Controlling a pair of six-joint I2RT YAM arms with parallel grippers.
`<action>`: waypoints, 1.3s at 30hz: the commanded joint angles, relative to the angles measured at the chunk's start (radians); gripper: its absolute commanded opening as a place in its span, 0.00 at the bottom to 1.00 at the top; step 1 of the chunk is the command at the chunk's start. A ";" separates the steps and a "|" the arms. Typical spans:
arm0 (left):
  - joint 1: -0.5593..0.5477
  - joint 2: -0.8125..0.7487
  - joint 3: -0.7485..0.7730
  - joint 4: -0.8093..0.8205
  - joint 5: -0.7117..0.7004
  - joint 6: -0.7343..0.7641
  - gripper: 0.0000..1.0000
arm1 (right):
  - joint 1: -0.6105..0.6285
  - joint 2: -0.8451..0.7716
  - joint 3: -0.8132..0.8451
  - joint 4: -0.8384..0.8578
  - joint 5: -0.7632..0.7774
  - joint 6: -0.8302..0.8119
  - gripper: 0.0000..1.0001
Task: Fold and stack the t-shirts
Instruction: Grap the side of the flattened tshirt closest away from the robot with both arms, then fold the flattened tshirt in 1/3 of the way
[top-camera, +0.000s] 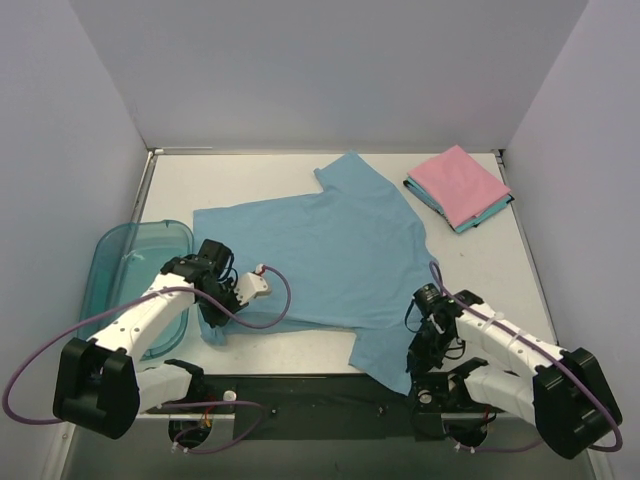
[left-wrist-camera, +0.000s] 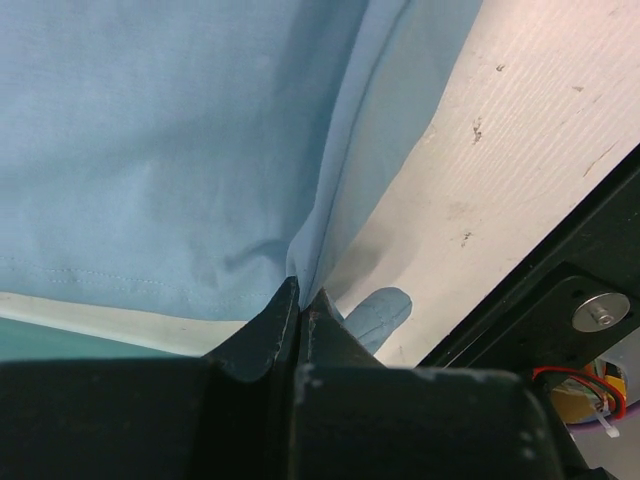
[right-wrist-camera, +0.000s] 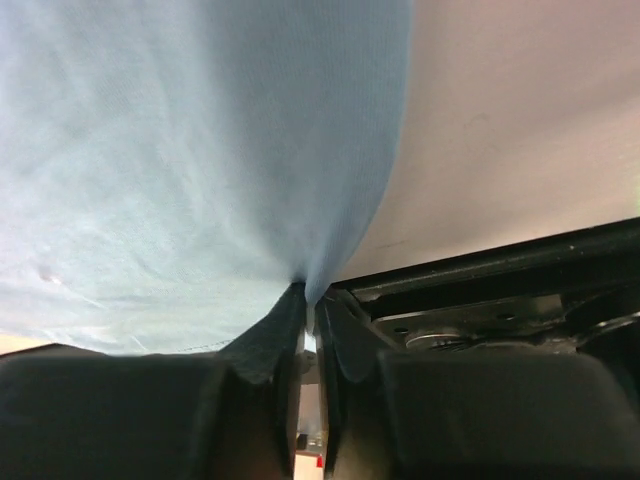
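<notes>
A light blue t-shirt (top-camera: 320, 260) lies spread over the middle of the white table (top-camera: 230, 180), no print showing. My left gripper (top-camera: 212, 323) is shut on its near left corner; in the left wrist view the jaws (left-wrist-camera: 303, 296) pinch a ridge of blue cloth (left-wrist-camera: 150, 150). My right gripper (top-camera: 416, 354) is at the shirt's near right corner, by the table's front edge. In the right wrist view its jaws (right-wrist-camera: 312, 300) stand nearly together with blue cloth (right-wrist-camera: 200, 150) drawn between the tips. At the back right a folded pink t-shirt (top-camera: 458, 182) lies on a folded teal one (top-camera: 472, 222).
A translucent teal plastic bin (top-camera: 112, 262) sits at the left edge of the table, close beside my left arm. The table's dark front rail (top-camera: 320, 385) runs on the near side of both grippers. Grey walls close in the back and both sides.
</notes>
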 joint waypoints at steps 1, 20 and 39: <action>-0.006 0.003 0.071 -0.013 0.002 -0.002 0.00 | -0.025 -0.036 -0.033 0.069 0.090 0.021 0.00; 0.058 0.261 0.286 0.118 -0.182 -0.036 0.00 | -0.406 0.326 0.697 0.061 -0.011 -0.565 0.00; 0.120 0.411 0.352 0.179 -0.209 -0.036 0.00 | -0.375 0.813 1.144 0.013 -0.067 -0.864 0.00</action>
